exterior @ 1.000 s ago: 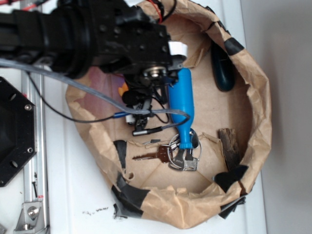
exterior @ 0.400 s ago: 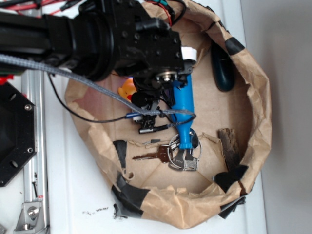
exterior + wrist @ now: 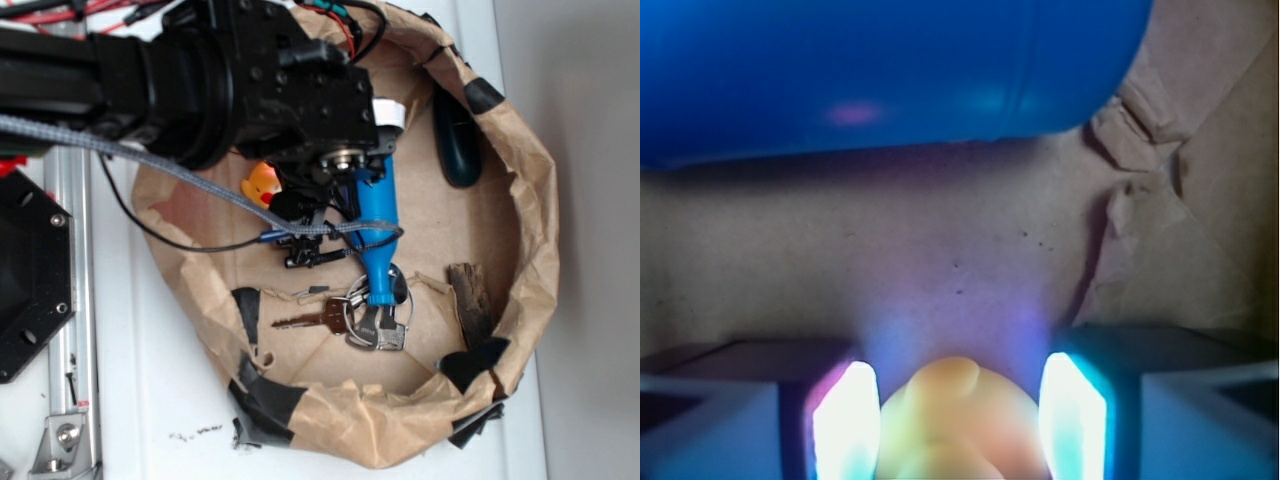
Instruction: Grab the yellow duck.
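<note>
The yellow duck (image 3: 262, 184) lies at the left inside the brown paper basin (image 3: 536, 240), mostly hidden under my black arm. In the wrist view the yellow duck (image 3: 958, 420) fills the gap between my two glowing pads (image 3: 845, 425), which press against its sides. My gripper (image 3: 958, 425) is shut on the duck. From above, the gripper (image 3: 284, 200) is largely covered by the wrist and cables. The blue bottle (image 3: 378, 215) lies just to the right of it, and in the wrist view the bottle (image 3: 890, 70) spans the top.
A bunch of keys (image 3: 360, 320) lies at the bottle's neck. A dark teal object (image 3: 457, 140) rests at the basin's upper right and a piece of wood (image 3: 470, 300) at the lower right. A black plate (image 3: 30, 270) and a metal rail (image 3: 70, 300) stand outside on the left.
The arm has shifted right and a little down over the last second, uncovering more of the duck. It has barely moved in the last half second.
</note>
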`<state>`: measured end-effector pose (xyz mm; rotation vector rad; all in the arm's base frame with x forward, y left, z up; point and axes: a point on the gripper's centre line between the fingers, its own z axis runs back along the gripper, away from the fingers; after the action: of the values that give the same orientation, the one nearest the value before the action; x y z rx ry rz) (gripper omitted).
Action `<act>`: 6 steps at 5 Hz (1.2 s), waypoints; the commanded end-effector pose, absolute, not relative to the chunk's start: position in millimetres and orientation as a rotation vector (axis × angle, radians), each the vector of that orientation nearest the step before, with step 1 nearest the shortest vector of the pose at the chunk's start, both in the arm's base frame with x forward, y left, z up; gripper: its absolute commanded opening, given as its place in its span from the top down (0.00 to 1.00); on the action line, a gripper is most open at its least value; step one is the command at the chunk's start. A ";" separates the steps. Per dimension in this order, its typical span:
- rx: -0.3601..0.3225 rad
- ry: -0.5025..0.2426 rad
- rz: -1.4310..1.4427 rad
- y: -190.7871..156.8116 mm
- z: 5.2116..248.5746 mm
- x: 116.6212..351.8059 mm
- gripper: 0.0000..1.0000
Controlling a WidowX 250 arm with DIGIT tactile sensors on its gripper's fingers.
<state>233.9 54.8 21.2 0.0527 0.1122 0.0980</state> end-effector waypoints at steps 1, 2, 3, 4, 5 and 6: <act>0.064 0.001 0.093 53.0 51.2 238.2 1.00; 0.064 -0.013 0.097 52.8 58.5 241.0 1.00; 0.013 -0.147 0.122 45.0 109.6 272.7 1.00; -0.024 -0.195 0.134 42.7 161.8 293.7 1.00; -0.031 -0.198 0.124 36.6 180.6 299.5 1.00; -0.034 -0.190 0.108 30.6 182.2 296.8 1.00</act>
<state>293.2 32.1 162.3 -0.0405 -0.1140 0.1250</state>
